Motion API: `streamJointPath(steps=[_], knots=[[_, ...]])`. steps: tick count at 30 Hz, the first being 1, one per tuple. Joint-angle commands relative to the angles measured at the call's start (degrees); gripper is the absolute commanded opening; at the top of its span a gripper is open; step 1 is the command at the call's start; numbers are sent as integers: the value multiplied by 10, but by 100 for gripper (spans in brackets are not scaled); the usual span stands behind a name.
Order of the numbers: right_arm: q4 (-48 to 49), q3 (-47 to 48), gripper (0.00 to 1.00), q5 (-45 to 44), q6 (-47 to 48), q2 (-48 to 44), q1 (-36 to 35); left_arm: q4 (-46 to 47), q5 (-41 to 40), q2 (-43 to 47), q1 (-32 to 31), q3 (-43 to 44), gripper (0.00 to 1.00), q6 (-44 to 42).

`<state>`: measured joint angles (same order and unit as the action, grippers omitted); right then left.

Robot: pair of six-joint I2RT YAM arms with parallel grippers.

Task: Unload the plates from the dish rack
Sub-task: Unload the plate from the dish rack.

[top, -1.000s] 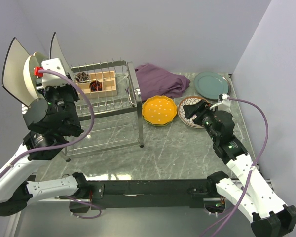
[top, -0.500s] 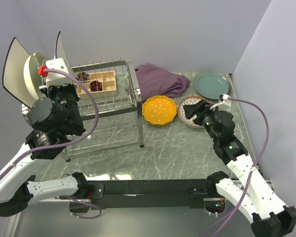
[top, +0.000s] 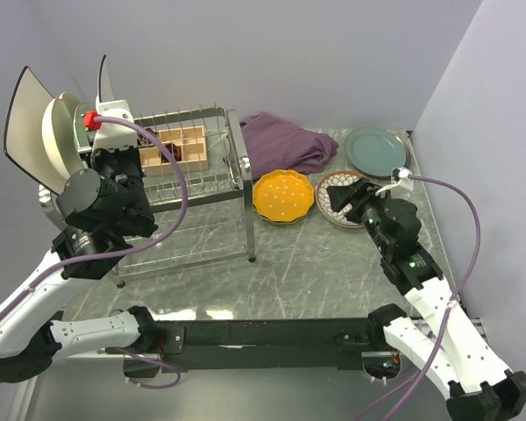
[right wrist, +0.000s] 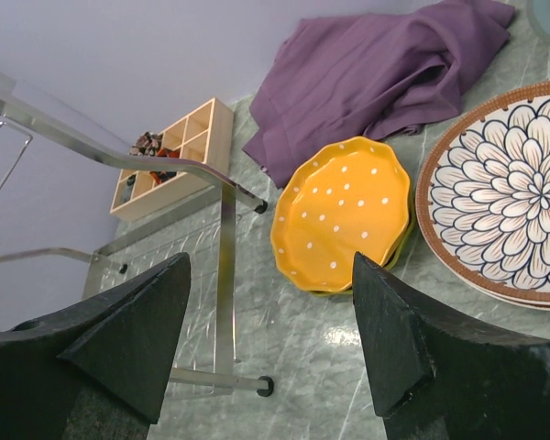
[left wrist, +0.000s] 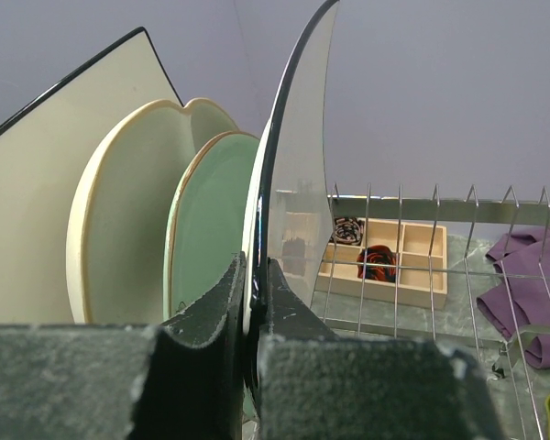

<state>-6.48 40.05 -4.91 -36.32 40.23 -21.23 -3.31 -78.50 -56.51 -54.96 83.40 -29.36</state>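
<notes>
Four plates stand upright at the left end of the silver wire dish rack [top: 206, 175]. They are two large white square dark-rimmed plates, one heart-shaped cream plate [left wrist: 119, 238] and one pale green plate [left wrist: 211, 229].

Several plates lie on the marble table [top: 316, 263], among them:
- an orange dotted scalloped plate [top: 283, 196]
- a brown-patterned plate [right wrist: 522, 192]
- a teal round plate [top: 377, 151]

The left gripper [left wrist: 255, 312] is clamped on the lower rim of the nearer square plate [left wrist: 298, 165], and the green plate sits just beside it. The farther square plate [top: 24, 123] stands near the left wall. The right gripper [top: 344, 197] is spread wide and holds nothing, above the brown-patterned plate.

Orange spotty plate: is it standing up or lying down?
Lying down. The orange plate lies flat with its dotted face up, beside the dish rack.
</notes>
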Motion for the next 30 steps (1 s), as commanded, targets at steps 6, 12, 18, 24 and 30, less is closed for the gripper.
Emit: streamJointPath(steps=[6, 12, 18, 24, 30], knots=[[12, -6, 77, -5, 8, -10, -4, 50, 40, -24, -4, 31, 1, 6], [12, -4, 78, -7, 8, -9, -3, 86, 34, -34, -4, 55, 1, -38], [13, -6, 78, -9, 8, -9, -4, 132, 29, -38, -4, 66, 1, -87], [15, -4, 78, -8, 8, -2, -3, 126, 33, -42, -5, 87, 1, -90], [15, -5, 78, -11, 9, -2, -3, 167, 26, -51, -8, 95, 1, -129]])
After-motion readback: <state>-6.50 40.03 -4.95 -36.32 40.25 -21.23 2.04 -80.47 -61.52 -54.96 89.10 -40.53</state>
